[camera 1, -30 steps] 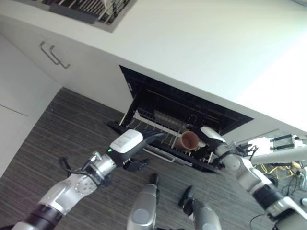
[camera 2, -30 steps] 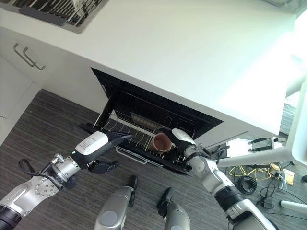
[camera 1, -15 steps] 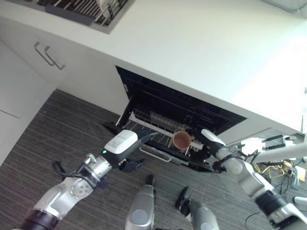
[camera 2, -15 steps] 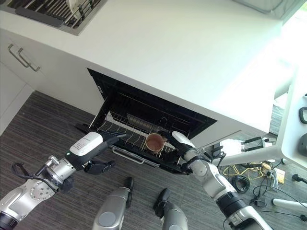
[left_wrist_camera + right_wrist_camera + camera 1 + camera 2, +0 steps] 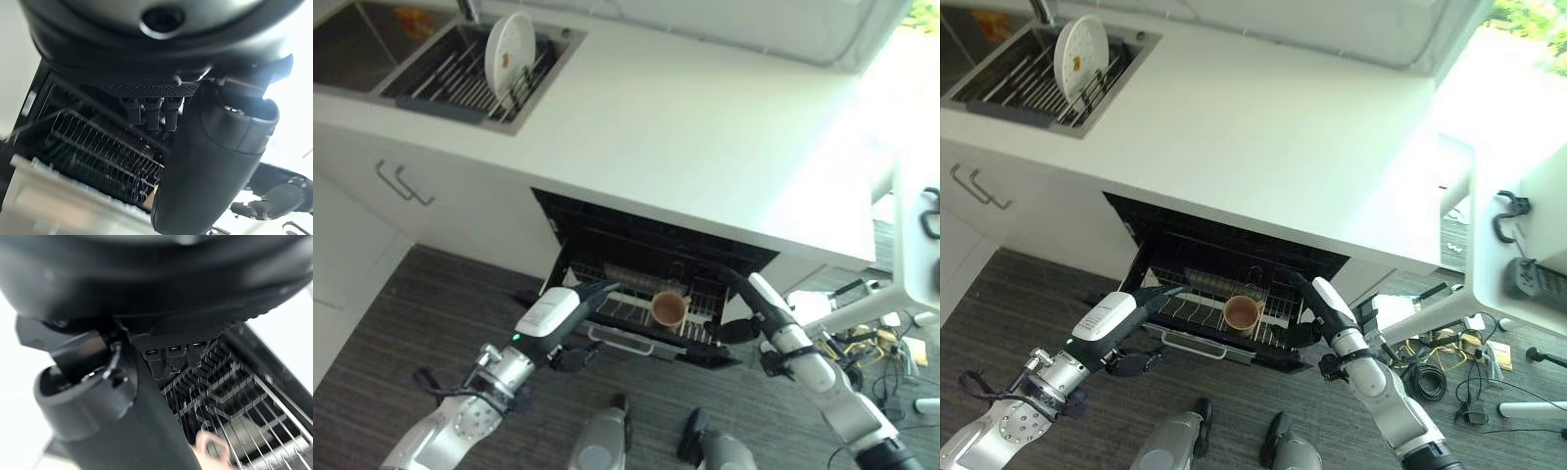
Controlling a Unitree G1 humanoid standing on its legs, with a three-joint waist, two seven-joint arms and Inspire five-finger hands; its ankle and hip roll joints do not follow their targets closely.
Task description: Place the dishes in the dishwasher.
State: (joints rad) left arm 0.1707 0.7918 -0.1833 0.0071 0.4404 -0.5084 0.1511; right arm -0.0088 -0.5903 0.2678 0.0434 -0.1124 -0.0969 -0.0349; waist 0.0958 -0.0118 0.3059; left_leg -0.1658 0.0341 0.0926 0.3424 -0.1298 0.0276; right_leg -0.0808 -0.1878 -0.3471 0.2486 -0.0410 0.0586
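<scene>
Dishwasher [image 5: 646,245] under the white countertop [image 5: 705,117] is open, wire rack [image 5: 626,308] pulled partway out over the dark striped floor [image 5: 421,304].

Brown mug [image 5: 668,307] sits in the rack, mouth facing up toward the camera, roughly mid-rack toward the right side. In the right wrist view its handle [image 5: 211,450] shows among the rack wires. No hand is on it.

Left hand [image 5: 579,304] is at the rack's front left corner, fingers [image 5: 146,110] extended straight toward the rack, thumb below them; nothing gripped. Can't tell whether the fingertips actually touch the rack edge.

Right hand [image 5: 736,294] is at the rack's right end, just beside the mug but apart from it. Fingers [image 5: 176,357] run out straight over the rack wires, thumb [image 5: 88,391] off to the side; holding nothing, relaxed and uncurled.

Up on the counter: sink [image 5: 440,59] at the far left with a drying rack [image 5: 460,73] in it, one white plate [image 5: 509,49] standing on edge in the rack. Cabinet front with a metal handle [image 5: 403,183] sits left of the dishwasher.
</scene>
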